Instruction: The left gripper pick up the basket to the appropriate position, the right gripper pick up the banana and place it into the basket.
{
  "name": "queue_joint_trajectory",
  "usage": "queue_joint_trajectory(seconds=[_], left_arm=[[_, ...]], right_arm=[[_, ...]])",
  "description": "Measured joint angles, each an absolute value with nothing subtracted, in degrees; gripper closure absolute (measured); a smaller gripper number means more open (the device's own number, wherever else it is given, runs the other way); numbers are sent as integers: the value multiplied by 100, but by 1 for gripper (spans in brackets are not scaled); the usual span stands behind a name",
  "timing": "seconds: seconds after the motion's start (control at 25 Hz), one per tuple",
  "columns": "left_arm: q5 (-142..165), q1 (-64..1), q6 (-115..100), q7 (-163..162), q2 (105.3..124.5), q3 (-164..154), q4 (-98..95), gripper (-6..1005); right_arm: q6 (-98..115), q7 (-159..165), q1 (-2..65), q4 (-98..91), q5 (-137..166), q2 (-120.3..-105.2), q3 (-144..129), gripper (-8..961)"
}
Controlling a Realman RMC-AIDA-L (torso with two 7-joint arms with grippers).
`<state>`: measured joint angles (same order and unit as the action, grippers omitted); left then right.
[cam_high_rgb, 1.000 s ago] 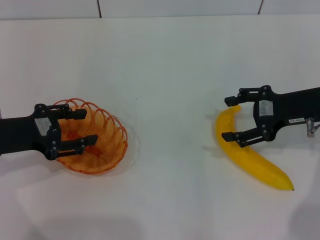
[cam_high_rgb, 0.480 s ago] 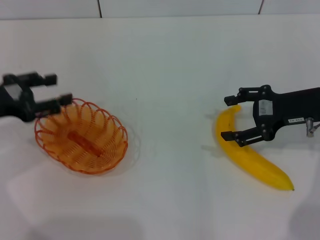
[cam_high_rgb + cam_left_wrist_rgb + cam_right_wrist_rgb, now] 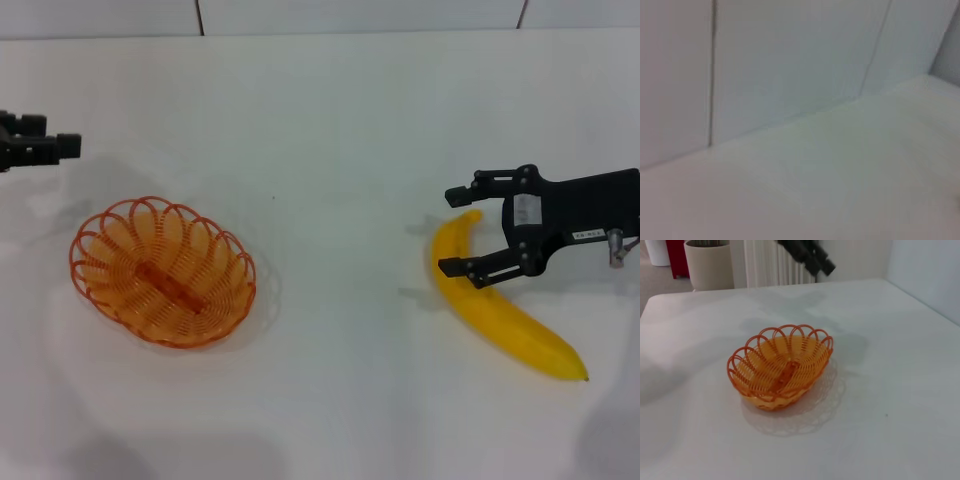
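The orange wire basket [image 3: 163, 270] rests on the white table at the left, empty; it also shows in the right wrist view [image 3: 780, 367]. My left gripper [image 3: 38, 135] is at the far left edge, behind the basket and clear of it, open and empty; it shows in the right wrist view [image 3: 807, 255] above the basket's far side. The yellow banana [image 3: 505, 315] lies on the table at the right. My right gripper [image 3: 455, 232] is open, its fingers on either side of the banana's stem end. The left wrist view shows only wall and table.
The white table [image 3: 340, 150] reaches back to a panelled wall. In the right wrist view a beige bin [image 3: 710, 262] and a red object [image 3: 677, 257] stand on the floor beyond the table's far end.
My left gripper has pulled away from the basket, back and to the left. The basket has stayed put. My right gripper has hardly moved.
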<state>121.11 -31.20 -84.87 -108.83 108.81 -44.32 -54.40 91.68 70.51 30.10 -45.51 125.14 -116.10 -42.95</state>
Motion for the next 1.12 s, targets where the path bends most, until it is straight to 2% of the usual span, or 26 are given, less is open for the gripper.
queue_joint_trajectory(seconds=[0.12,0.24,0.68,1.12], left_arm=[[12577,-3404,-8514,-11064,10775,-4456,-5061,321],[13089,-3629,-8470,-11122,10785,-4428,-4808,321],[13904,-3898,-8233,-11260,10999,-4478,-4760,319],[14652,-4125,-7736,-11310,11379,-4491,-4633,320]], right_arm=[[9166,7054,3019,-4549,12516,-11610,-4297,48],[9156,7056,3026,-4539,12532,-11611,-4298,48],[9176,7058,3033,-4544,12512,-11619,-4298,49],[9185,7058,3079,-4521,12519,-11628,-4298,49]])
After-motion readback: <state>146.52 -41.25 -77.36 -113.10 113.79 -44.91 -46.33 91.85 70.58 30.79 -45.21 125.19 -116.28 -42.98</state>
